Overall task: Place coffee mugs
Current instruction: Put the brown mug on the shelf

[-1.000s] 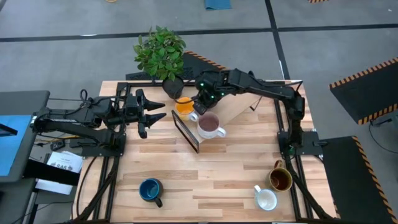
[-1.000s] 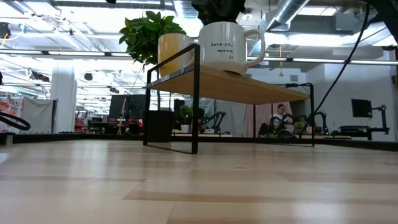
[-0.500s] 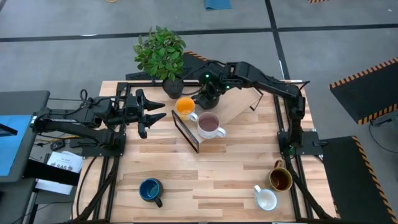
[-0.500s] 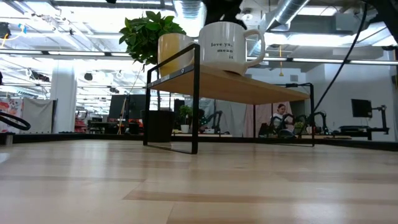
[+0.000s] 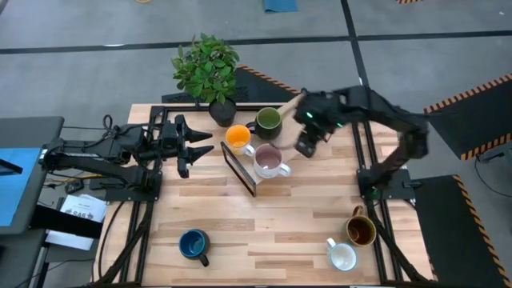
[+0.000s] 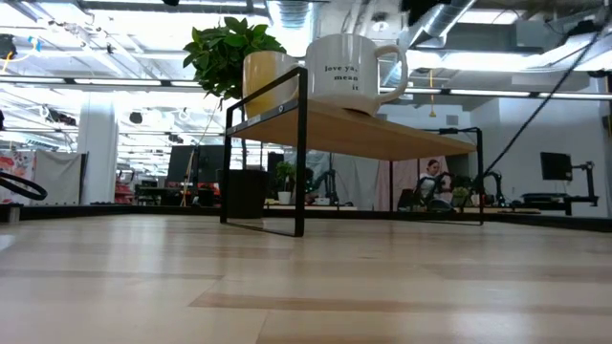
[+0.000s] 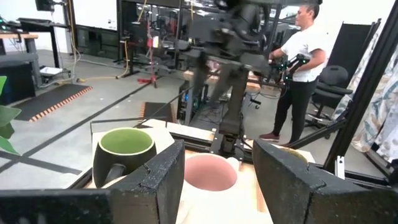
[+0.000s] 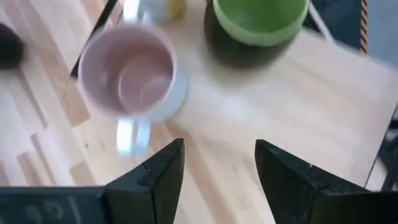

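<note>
Wood-plank table (image 5: 264, 216) w/ a small raised shelf (image 5: 308, 138) at its far side: pale board top on thin black metal legs, seen edge-on in the low view.

What's changed: 1 s ago the right gripper (image 5: 306, 144) was over the shelf next to the orange mug; half a sec ago it was down at the spot where the dark green mug (image 5: 267, 120) now stands. Now it's pulled back toward the right, off the mug, fingers spread w/ nothing between them; the right wrist view shows only bare shelf wood between the two dark fingers (image 8: 158, 177). So the green mug reads as delivered and released, 3 on the shelf: orange mug (image 5: 238, 137), pale pink mug (image 5: 270, 161), green one just behind them.

Left on the table: dark blue mug (image 5: 194, 244) near the front left, brown mug (image 5: 362, 230) and white mug (image 5: 342, 256) close together at front right. Likely half done; next pick prob. one of the front-right pair, nearest that arm.

Left gripper (image 5: 200, 150) waits at table left, pointed at the shelf, fingers apart, empty.

Materials: mugs are glazed ceramic, rounded, short, w/ loop handles. Green one is dark outside, bright green inside; pink one has a dusky inside and printed text on its pale wall in the low view. Potted plant (image 5: 206, 68) stands behind the shelf, leafy, dark pot.
</note>
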You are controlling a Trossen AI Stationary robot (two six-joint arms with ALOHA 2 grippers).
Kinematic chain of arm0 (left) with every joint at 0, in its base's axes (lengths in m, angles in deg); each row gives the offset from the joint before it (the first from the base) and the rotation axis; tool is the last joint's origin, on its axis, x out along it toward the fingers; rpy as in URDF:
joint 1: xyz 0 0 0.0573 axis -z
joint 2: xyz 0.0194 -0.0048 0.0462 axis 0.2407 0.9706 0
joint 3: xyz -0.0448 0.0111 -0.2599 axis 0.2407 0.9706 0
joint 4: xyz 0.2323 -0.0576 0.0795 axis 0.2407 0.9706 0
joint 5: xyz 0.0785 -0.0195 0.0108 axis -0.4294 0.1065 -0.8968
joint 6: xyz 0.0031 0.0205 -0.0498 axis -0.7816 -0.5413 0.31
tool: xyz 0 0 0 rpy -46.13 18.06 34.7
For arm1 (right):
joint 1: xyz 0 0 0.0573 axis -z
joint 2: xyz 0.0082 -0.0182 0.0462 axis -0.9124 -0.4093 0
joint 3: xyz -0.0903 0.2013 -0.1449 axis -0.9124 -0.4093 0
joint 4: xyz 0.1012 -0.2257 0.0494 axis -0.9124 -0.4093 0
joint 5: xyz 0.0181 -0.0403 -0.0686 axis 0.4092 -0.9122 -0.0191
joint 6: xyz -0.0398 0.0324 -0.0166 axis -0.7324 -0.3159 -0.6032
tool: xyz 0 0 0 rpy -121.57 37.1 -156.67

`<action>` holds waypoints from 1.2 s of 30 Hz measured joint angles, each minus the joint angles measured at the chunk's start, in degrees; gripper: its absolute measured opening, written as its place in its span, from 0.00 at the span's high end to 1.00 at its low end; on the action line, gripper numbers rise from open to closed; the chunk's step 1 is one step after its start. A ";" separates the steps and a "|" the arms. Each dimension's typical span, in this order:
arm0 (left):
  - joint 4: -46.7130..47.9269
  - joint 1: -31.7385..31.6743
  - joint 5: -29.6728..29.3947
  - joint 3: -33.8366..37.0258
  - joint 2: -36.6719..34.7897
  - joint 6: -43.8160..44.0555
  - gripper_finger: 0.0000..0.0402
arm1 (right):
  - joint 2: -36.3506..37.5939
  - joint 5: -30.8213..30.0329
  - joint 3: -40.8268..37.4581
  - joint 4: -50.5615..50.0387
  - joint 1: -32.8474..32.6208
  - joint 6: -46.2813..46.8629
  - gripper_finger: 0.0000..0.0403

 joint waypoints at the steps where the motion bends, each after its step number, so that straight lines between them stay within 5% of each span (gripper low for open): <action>1: 0.00 0.00 -0.02 0.00 0.00 0.50 0.57 | 2.27 -0.72 -2.88 0.39 -1.43 2.10 0.45; 13: 1.21 -0.02 -4.72 0.00 -0.15 -3.97 0.57 | 23.13 3.46 -31.27 2.86 -24.11 27.81 0.45; 22: 1.16 -0.02 -4.90 0.00 -0.11 -3.86 0.57 | 23.19 4.05 -41.60 3.06 -39.82 10.28 0.45; 36: 1.23 -0.02 -4.90 0.00 -0.11 -3.69 0.57 | 16.34 13.17 -49.69 12.33 -49.17 2.16 0.45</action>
